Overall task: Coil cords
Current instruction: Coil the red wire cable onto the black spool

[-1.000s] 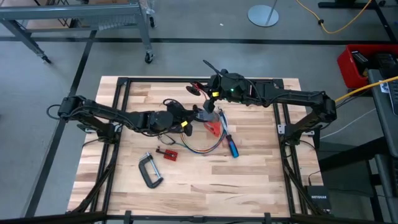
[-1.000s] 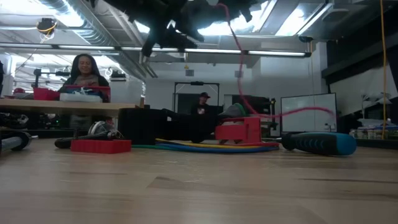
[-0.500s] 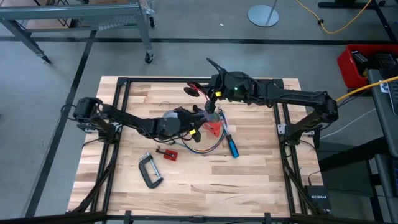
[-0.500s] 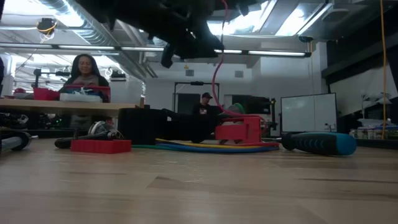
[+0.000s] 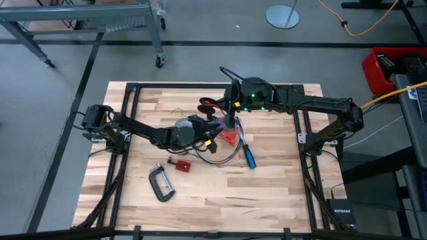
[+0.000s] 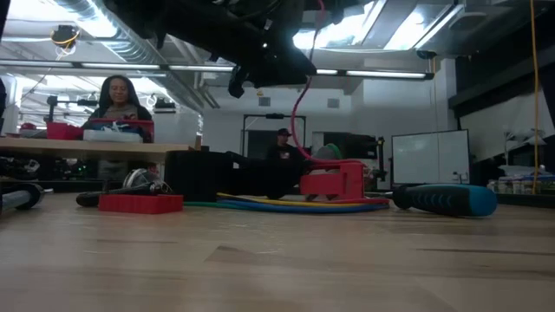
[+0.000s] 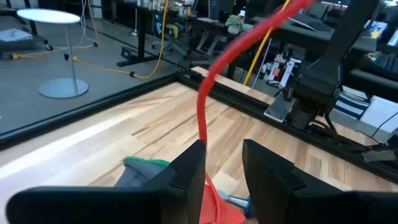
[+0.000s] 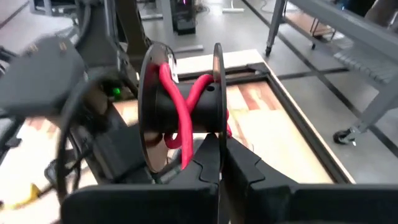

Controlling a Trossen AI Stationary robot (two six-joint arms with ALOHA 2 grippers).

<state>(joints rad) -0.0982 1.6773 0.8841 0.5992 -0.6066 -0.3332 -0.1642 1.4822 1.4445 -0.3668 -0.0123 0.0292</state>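
Observation:
A black spool point(image 8: 183, 93) wound with a red cord is held above the table's middle by my right gripper point(image 8: 219, 140), which is shut on it. The red cord point(image 7: 202, 106) hangs from the spool point(image 5: 208, 105) down to a red plastic piece point(image 6: 334, 182) on the table. It passes through the gap of my open left gripper point(image 7: 222, 146), which stands below the spool and on its near side, above the table point(image 5: 217, 130). A loop of multi-coloured cords point(image 5: 223, 157) lies flat on the table beside the red piece. My left gripper has the red cord running through its gap, close along the inner side of one finger point(image 7: 194, 163). Whether the cord touches that finger I cannot tell; the other finger stands clear of it. My right gripper pinches the rim of one spool flange point(image 8: 218, 118) between its two fingers, coming from the table's right side and slanting slightly down. The spool is lifted clear, its axle level.
A blue-handled screwdriver point(image 5: 248, 157) lies right of the cord loop. A black C-clamp point(image 5: 160, 183) and a small red part point(image 5: 179, 165) lie toward the near left. In the low view, people are in the room beyond the table.
My left gripper has come down and gone toward the table's right, up to the hanging red cord, rolling a little. My right gripper has swung the spool slightly toward the near edge. The cord, which arced out sideways, now hangs in a curve through the left gripper's gap.

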